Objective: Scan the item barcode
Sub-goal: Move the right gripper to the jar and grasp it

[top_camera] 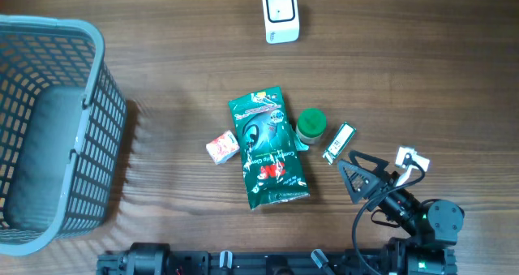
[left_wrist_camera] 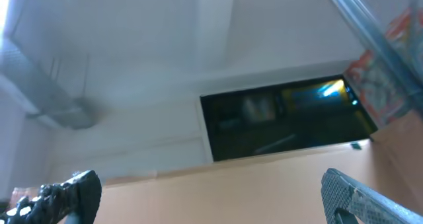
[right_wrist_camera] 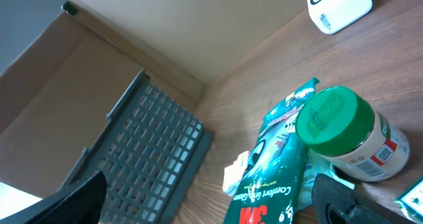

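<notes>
Right claw (top_camera: 353, 176) (agape) over wooden table (top_camera: 422, 72)

The right arm (top_camera: 413, 214) is matt black, with a round joint housing (top_camera: 444, 218) and a small green light (top_camera: 422, 219). A white block (top_camera: 409, 157) sits at its wrist, and a thin black cable (top_camera: 358, 226) curves beside it. The right gripper (top_camera: 350, 166) has black, triangular-framed fingers. The left gripper (left_wrist_camera: 211, 207) shows one glossy black finger (left_wrist_camera: 69, 194) and one grey, dot-textured pad (left_wrist_camera: 360, 197).

brown wood-grain table (top_camera: 178, 40); tan board (right_wrist_camera: 165, 32) behind it; dark panel (left_wrist_camera: 284, 121) in white wall (left_wrist_camera: 132, 52).
</notes>
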`<action>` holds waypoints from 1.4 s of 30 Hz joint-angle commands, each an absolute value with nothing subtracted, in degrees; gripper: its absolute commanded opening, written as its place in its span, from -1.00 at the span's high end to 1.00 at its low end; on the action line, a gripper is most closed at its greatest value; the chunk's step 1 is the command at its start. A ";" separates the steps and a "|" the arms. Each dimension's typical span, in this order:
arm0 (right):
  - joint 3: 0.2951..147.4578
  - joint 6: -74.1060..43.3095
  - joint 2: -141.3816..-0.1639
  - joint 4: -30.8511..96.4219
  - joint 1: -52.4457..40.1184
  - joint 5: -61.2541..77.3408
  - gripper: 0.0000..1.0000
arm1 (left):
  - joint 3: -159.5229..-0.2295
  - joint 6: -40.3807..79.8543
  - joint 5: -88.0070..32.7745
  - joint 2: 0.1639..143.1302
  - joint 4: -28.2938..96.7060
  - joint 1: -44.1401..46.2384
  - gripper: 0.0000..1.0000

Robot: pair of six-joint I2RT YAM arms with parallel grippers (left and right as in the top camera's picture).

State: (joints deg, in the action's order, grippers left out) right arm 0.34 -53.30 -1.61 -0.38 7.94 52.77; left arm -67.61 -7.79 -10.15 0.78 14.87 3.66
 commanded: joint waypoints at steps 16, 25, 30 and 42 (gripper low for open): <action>0.34 -49.41 -4.54 -0.56 7.73 52.71 -0.99 | -41.89 -6.07 -12.62 0.51 29.32 3.66 -1.00; 8.21 -44.45 -18.76 2.02 7.70 51.40 -0.99 | -33.58 -5.08 -12.62 0.51 29.76 3.64 -1.00; 20.27 -36.10 -30.72 18.70 5.61 42.13 -0.99 | -33.58 -5.08 -12.60 0.51 33.12 3.64 -1.00; 57.41 -18.46 -65.01 49.52 -21.85 4.27 -1.00 | -33.58 -5.08 -12.62 0.51 41.91 3.64 -1.00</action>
